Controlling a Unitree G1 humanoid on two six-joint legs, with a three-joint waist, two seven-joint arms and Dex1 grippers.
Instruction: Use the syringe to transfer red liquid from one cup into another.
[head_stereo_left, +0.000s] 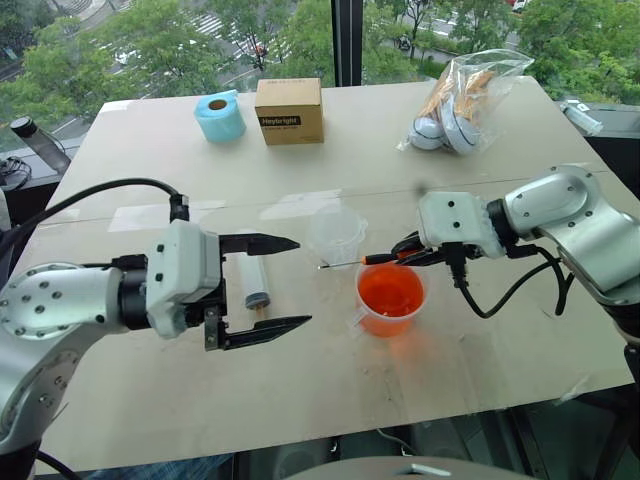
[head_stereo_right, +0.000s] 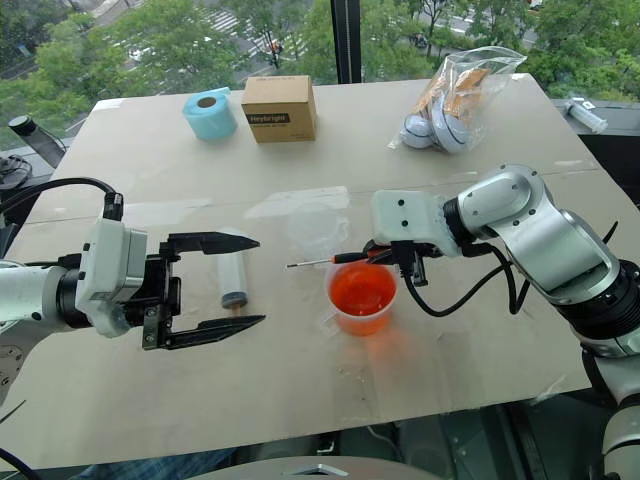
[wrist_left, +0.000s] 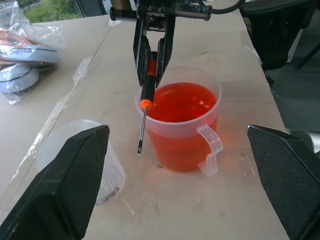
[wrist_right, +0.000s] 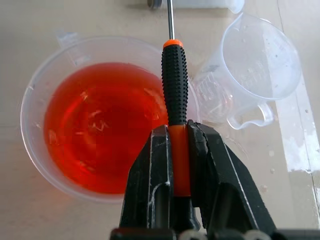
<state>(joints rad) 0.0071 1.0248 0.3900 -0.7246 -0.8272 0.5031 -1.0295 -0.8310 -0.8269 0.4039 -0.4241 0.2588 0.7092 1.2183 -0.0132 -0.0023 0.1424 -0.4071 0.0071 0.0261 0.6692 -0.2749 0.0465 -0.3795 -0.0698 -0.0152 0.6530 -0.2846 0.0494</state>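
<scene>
Red liquid (wrist_right: 100, 125): I see it fills the wide cup (wrist_left: 185, 125), right under my right gripper (wrist_right: 176, 145).
Right gripper: I have it pinched tight on a thin screwdriver (wrist_right: 175, 90) — the orange and black handle sits between the two black fingers.
Screwdriver: its metal tip sticks out past the fingers, over the rim of the wide cup, toward my left gripper (head_stereo_left: 270, 282).
Left gripper: I see its two black fingers spread wide apart — nothing is in them.
Syringe (head_stereo_left: 256, 282): it lies flat on the table (head_stereo_left: 420, 390), below the gap between my left fingers, near their base. I cannot tell if they touch it.
Wide cup: its small handle (wrist_left: 210, 155) points toward my left gripper, in the left wrist view.
Narrow cup (wrist_right: 257, 60): clear, with no liquid in it that I can see. It stands just beside the wide cup, past my left fingertips.
Far from both hands: a brown box (head_stereo_left: 289, 110), a blue roll (head_stereo_left: 219, 116) and a clear bag (head_stereo_left: 465, 100) sit at the back of the table.
</scene>
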